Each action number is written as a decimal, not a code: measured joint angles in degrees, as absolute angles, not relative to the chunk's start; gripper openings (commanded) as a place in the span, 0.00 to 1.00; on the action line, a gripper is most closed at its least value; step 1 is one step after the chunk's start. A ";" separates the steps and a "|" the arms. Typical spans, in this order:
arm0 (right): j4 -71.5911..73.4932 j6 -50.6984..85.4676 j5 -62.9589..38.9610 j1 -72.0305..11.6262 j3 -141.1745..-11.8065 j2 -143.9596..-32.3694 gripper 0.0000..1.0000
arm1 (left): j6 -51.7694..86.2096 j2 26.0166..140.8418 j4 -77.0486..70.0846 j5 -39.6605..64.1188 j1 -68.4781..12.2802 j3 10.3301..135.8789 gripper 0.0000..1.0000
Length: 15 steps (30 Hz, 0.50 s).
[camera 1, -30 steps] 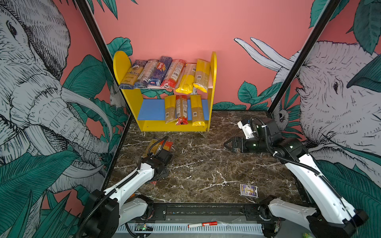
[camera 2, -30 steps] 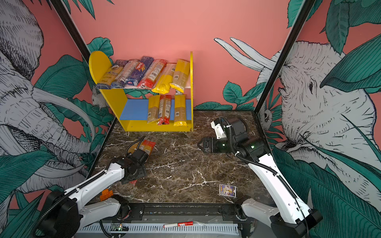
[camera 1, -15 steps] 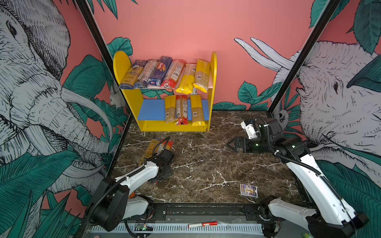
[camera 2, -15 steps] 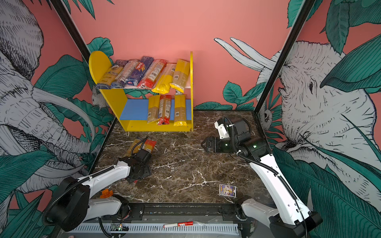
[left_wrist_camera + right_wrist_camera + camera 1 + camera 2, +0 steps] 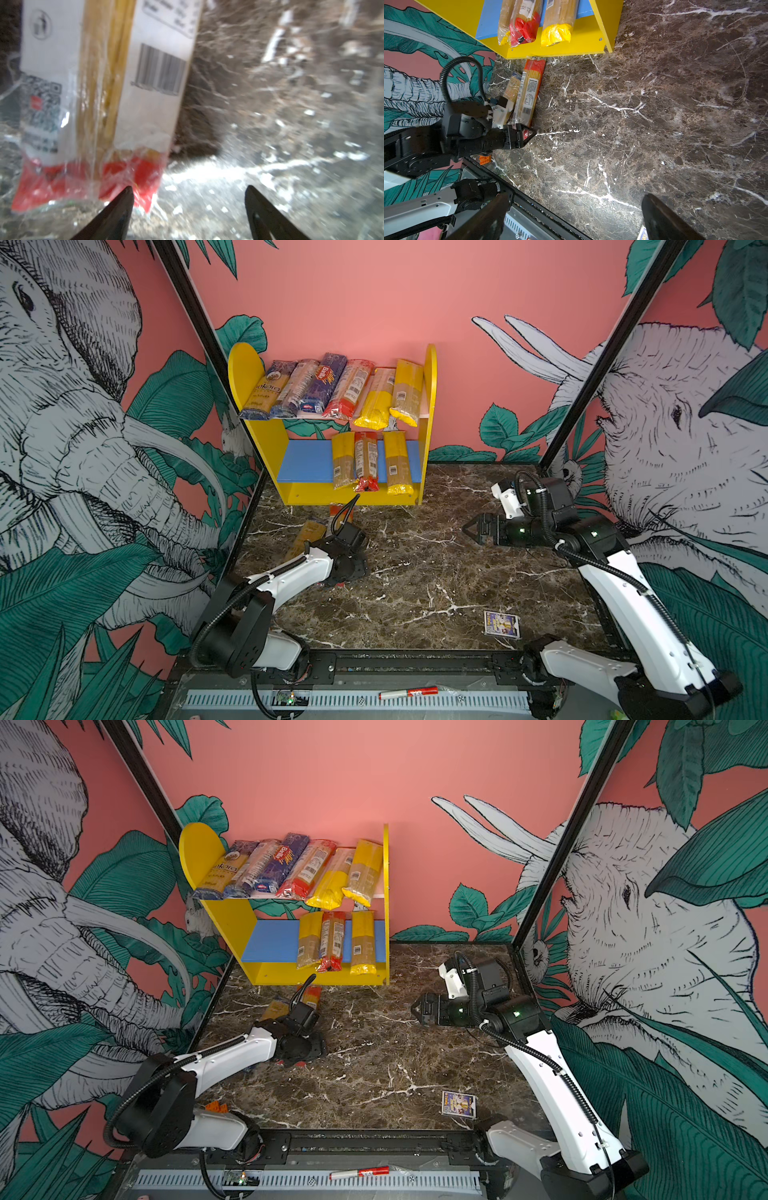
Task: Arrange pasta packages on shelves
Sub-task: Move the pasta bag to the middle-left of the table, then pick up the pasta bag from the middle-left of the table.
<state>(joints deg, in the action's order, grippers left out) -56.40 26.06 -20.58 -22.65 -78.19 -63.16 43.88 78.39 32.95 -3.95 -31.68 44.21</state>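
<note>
**Left hand** point(image 5: 189, 188): released, jaws spread wide, low over the desk point(image 5: 415, 572) at its 9 o'clock side. One fingertip point(image 5: 124, 199) overlaps the red tail of the red-ended packet point(image 5: 99, 104). Whether it touches cannot be told.

**Right hand** point(image 5: 576, 199): released, jaws fully apart, held above the desk at 3 o'clock and aimed toward 9 o'clock.

**Pasta packages, desk:** two, lying lengthwise toward 12 o'clock. The red-ended packet's far end lies just beside the shelves' base. The second packet point(image 5: 512, 87) lies just beside it on the 9 o'clock side, near the wall.

**Shelves** point(image 5: 430, 406): at 12 o'clock, against the back wall.
- Upper board point(image 5: 266, 896): six upper packets point(image 5: 332, 385), ends overhanging the front edge.
- Blue lower board point(image 5: 307, 460): three lower packets point(image 5: 365, 460) on its 3 o'clock half, also overhanging; the 9 o'clock half is bare.

**Open room:** bare marble between the two hands.

**Card box** point(image 5: 501, 624): at 5 o'clock.
</note>
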 measured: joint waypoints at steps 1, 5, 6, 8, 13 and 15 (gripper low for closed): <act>-56.40 26.06 -20.58 -22.52 -78.19 -63.18 0.99 | 42.83 76.88 34.13 -4.16 -31.59 44.88 0.89; -56.12 26.09 -21.02 -22.33 -78.22 -63.83 0.99 | 39.09 73.56 37.06 -5.39 -28.91 47.18 0.90; -55.99 26.11 -21.32 -22.33 -78.30 -64.29 0.99 | 37.95 73.58 37.36 -5.72 -28.12 47.62 0.91; -55.72 26.11 -21.71 -22.33 -78.59 -65.25 0.99 | 36.10 74.46 37.43 -6.48 -26.92 48.14 0.91; -54.98 26.11 -21.87 -22.33 -80.18 -67.61 0.99 | 31.88 81.08 37.19 -7.68 -25.34 50.78 0.96; -54.94 26.11 -21.74 -22.28 -81.38 -68.34 0.99 | 30.65 83.57 36.67 -7.99 -24.58 51.44 0.97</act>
